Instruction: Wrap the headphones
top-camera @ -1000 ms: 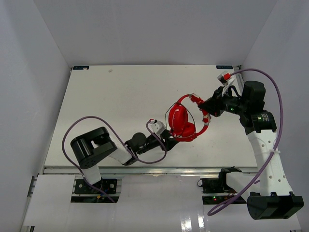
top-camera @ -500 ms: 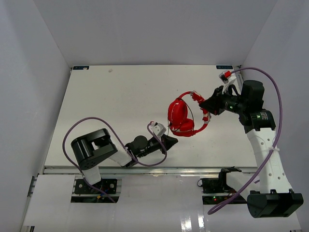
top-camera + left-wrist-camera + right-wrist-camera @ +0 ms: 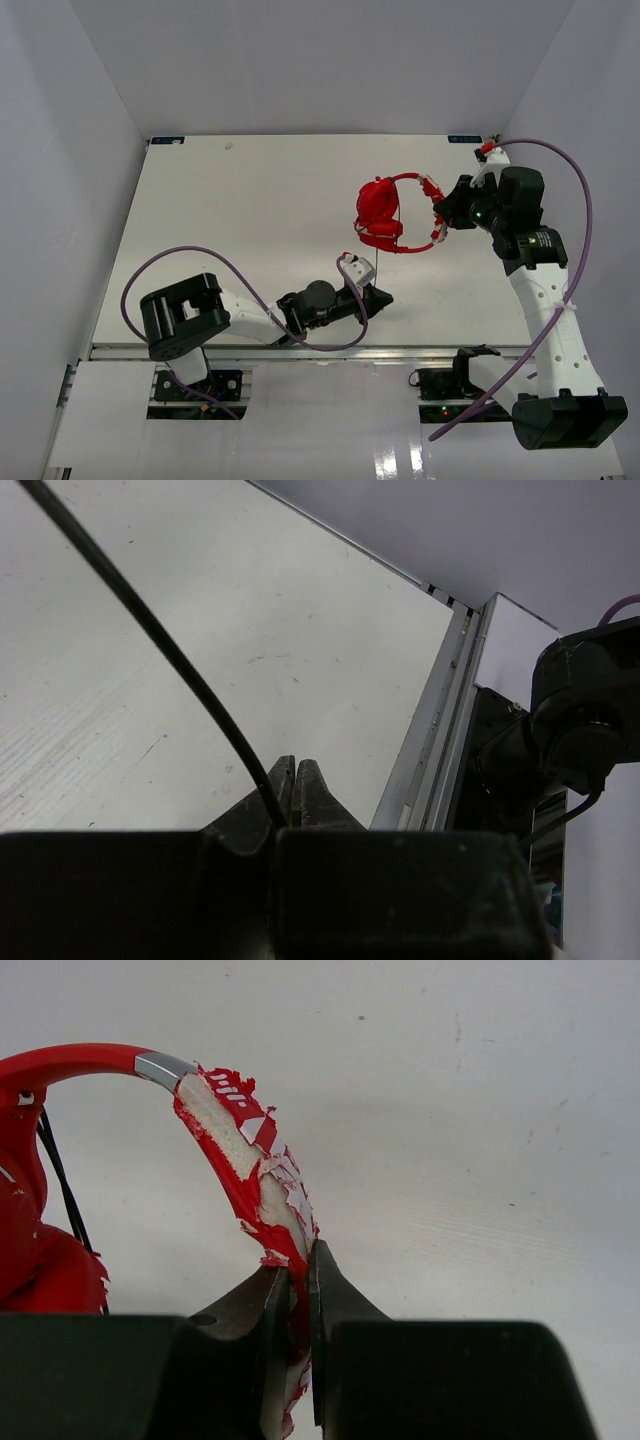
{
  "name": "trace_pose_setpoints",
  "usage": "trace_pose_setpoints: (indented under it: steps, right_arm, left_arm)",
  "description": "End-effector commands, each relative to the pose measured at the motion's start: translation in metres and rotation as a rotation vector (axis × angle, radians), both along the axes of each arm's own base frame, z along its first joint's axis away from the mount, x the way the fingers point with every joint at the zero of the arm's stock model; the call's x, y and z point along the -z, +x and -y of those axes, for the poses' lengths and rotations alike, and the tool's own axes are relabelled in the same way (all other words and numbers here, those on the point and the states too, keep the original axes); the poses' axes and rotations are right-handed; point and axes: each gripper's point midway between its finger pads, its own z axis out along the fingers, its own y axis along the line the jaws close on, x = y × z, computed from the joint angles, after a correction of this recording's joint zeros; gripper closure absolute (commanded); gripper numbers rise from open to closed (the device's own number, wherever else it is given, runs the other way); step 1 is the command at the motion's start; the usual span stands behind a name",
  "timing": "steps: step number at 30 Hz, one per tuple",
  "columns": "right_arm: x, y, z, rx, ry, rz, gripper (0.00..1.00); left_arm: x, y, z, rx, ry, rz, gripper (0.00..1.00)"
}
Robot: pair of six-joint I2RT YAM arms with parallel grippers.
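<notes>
Now our left gripper, open a moment ago, pinches the long thin dark cord running away from its tips, while our right gripper stays clamped on the flaking headband of the small bright-red on-ear headphones raised just beside it, so we judge winding can go on.

The left claw has shut, pinching the cord, and has slid right along the near side of the surface. It is now apart from the headphones it was beside. The right claw has drawn back toward the far right corner, taking the headphones with it.
</notes>
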Motion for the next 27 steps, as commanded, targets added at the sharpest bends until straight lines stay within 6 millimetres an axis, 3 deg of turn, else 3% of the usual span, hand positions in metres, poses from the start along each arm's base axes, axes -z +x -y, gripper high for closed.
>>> trace_pose_setpoints:
  steps: [1, 12, 16, 23, 27]
  right_arm:
    - [-0.026, 0.022, 0.027, 0.21, -0.01, 0.156, 0.92]
    - [-0.002, 0.024, 0.055, 0.343, -0.295, 0.258, 0.92]
    - [0.005, 0.023, 0.061, 0.346, -0.388, 0.288, 0.92]
    - [0.018, 0.023, 0.057, 0.307, -0.493, 0.289, 0.92]
    - [0.032, 0.022, 0.052, 0.281, -0.527, 0.259, 0.92]
  left_arm:
    - [-0.01, -0.013, 0.007, 0.017, 0.088, 0.016, 1.0]
    - [-0.027, -0.008, 0.008, -0.033, 0.301, 0.079, 1.0]
    - [-0.032, -0.001, 0.006, -0.042, 0.39, 0.127, 0.95]
    - [-0.038, 0.011, -0.002, -0.04, 0.599, 0.211, 0.91]
    - [-0.052, 0.02, -0.009, -0.046, 0.679, 0.285, 0.89]
